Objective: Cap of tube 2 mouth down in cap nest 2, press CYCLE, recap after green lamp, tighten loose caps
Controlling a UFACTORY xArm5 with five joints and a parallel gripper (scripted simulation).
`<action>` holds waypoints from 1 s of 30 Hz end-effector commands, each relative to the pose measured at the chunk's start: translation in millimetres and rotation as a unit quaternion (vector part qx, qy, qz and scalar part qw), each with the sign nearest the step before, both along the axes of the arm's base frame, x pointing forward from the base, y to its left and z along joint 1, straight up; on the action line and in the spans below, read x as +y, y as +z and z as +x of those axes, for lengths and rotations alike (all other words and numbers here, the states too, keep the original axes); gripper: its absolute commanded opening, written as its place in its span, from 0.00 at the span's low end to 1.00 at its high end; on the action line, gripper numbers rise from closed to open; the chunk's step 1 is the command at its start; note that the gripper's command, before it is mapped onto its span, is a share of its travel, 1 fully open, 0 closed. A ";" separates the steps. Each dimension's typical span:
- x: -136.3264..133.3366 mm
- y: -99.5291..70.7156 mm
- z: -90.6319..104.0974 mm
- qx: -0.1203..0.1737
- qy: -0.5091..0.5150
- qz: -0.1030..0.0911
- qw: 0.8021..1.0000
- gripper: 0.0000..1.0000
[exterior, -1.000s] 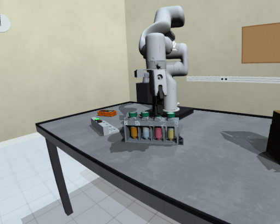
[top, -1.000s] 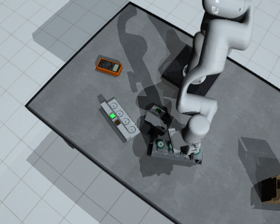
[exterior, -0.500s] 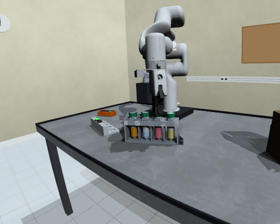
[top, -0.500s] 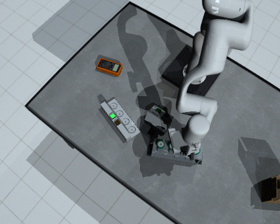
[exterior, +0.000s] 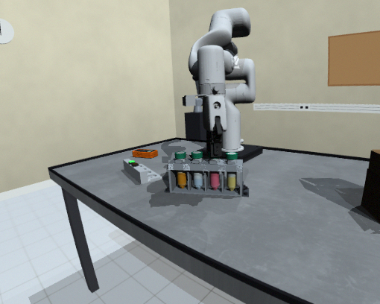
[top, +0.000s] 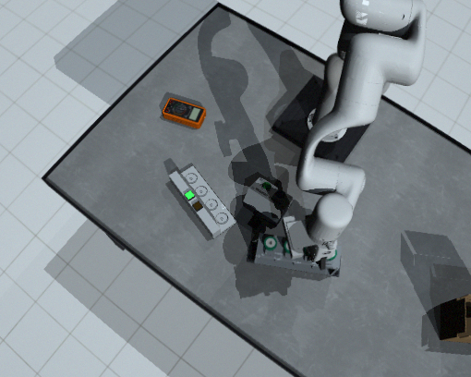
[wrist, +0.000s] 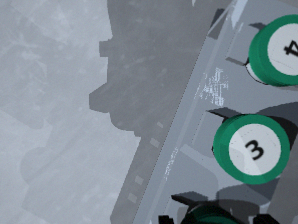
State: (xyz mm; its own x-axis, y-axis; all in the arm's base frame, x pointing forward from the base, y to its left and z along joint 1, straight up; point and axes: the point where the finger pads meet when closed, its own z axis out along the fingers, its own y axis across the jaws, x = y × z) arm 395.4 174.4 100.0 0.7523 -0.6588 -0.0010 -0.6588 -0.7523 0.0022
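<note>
Gripper: your gripper (exterior: 215,148) hangs straight down over the decapping station (exterior: 205,165), third slot from the left in the exterior view, second from the arm's base.
Tool state: fingers part-open, standing loosely around the cap of tube 2, not clamped on it.
Cap of tube 2: (wrist: 207,218) on its tube; you see only a green sliver at the bottom edge of the wrist view.
Neighbours: cap 3 (wrist: 252,149) and cap 4 (wrist: 277,50) sit on their tubes, numbers readable.
Cap tray: (top: 178,179) left of the station, well apart from it; green lamp (top: 188,195) lit, the lamp beside it (top: 198,207) dark.
Key housing: (top: 257,200) between tray and station, green key (top: 267,186) on top; you cannot tell whether it is lit.
Other: orange multimeter (top: 184,112) at the far side of the table (exterior: 285,223).
</note>
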 end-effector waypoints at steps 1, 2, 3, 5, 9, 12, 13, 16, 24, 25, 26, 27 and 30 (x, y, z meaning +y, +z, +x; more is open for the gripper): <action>0.8 0.0 1.8 -0.003 0.000 0.001 1.000 0.46; 0.8 -0.5 1.8 -0.003 0.000 0.001 1.000 0.46; 0.8 -1.0 1.8 -0.003 0.000 0.001 1.000 0.46; 0.8 -2.0 1.8 -0.003 0.000 0.001 1.000 0.46; 0.8 -3.3 1.8 -0.003 0.000 0.001 1.000 0.46; 0.8 -3.4 1.8 -0.003 0.000 0.001 1.000 0.46; 0.8 -3.4 1.8 -0.003 0.000 0.001 1.000 0.46; 0.8 -3.3 1.8 -0.003 0.000 0.001 1.000 0.00; 0.8 -3.3 1.9 -0.003 0.000 0.001 1.000 0.00; 0.8 -3.4 1.8 -0.003 0.000 0.001 1.000 0.00; 0.8 -3.4 1.8 -0.003 0.000 0.001 1.000 0.00; 0.8 -3.3 1.9 -0.003 0.000 0.001 1.000 0.00; 0.8 -3.5 1.8 -0.003 -0.033 0.001 0.999 0.00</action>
State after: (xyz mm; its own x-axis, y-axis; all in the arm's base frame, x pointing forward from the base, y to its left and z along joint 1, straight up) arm 395.5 174.4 94.9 0.7431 -0.6692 -0.0009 -0.6692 -0.7431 0.0020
